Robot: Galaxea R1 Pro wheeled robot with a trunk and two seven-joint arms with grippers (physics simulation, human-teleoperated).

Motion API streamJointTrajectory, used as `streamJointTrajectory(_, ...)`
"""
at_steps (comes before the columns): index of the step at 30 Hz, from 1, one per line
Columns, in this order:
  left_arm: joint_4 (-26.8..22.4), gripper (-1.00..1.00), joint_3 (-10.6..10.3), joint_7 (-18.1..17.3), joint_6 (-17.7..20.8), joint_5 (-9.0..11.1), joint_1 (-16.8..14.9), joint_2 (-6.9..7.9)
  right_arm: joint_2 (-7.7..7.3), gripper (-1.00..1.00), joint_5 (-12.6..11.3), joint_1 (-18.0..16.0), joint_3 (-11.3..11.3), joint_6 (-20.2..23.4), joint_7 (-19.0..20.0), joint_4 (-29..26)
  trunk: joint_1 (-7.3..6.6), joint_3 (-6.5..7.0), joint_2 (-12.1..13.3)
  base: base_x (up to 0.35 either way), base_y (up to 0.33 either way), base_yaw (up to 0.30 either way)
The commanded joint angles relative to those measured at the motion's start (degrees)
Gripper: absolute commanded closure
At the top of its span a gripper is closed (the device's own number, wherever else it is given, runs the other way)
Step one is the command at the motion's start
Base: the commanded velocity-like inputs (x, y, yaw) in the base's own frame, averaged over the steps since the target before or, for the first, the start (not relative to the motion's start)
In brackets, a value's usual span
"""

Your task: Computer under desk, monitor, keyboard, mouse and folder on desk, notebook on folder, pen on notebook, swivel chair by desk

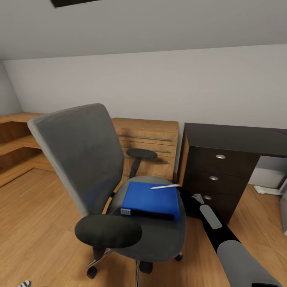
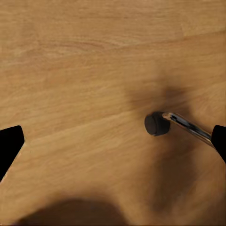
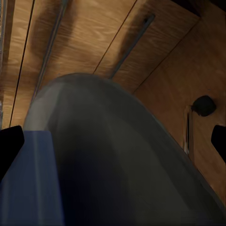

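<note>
The grey swivel chair (image 1: 79, 151) stands on the wood floor with its back on the left. On its seat lies the blue folder (image 1: 151, 198), and the white pen (image 1: 165, 186) rests on the folder's far edge. A dark band (image 1: 149, 214) runs along the folder's near side; I cannot tell whether it is the notebook. My right arm (image 1: 211, 217) reaches to the seat's right side. My right gripper (image 3: 113, 146) hangs open over the seat beside the folder (image 3: 33, 183). My left gripper (image 2: 113, 146) is open above bare floor near a chair castor (image 2: 155, 123). The desk (image 1: 235, 137) stands at right. Computer, monitor, keyboard and mouse are out of view.
A wooden drawer chest (image 1: 149, 137) stands against the wall behind the chair, and low wooden shelving (image 1: 16, 139) runs along the left. The desk's dark drawer unit (image 1: 217, 177) is close to the seat's right side. A white foot (image 1: 267, 190) lies on the floor under the desk.
</note>
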Motion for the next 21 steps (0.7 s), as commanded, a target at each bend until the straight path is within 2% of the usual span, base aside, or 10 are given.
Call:
streamJointTrajectory(1,-0.09,-1.0,0.04,0.38,0.19,0.6,-0.02,-0.07,0.03,-1.0,-0.73,0.01,-0.05,0.27,-0.43,-0.12,-0.01,-0.05,-0.02,0.0,0.159,0.0)
streamJointTrajectory(8,-0.09,-1.0,0.04,0.38,0.19,0.6,-0.01,-0.05,0.03,-1.0,-0.73,0.01,-0.05,0.27,-0.45,-0.12,-0.01,-0.05,-0.02,0.013,0.098,0.0)
streamJointTrajectory(17,-0.09,-1.0,0.01,0.38,0.19,0.6,-0.01,-0.21,0.03,-1.0,-0.73,0.01,-0.05,0.27,-0.47,-0.12,-0.01,-0.05,-0.02,0.144,0.236,0.0)
streamJointTrajectory(21,-0.09,-1.0,0.0,0.38,0.19,0.6,0.01,-0.19,0.03,-1.0,-0.73,0.01,-0.05,0.27,-0.47,-0.12,-0.01,-0.05,-0.02,0.097,0.125,0.0)
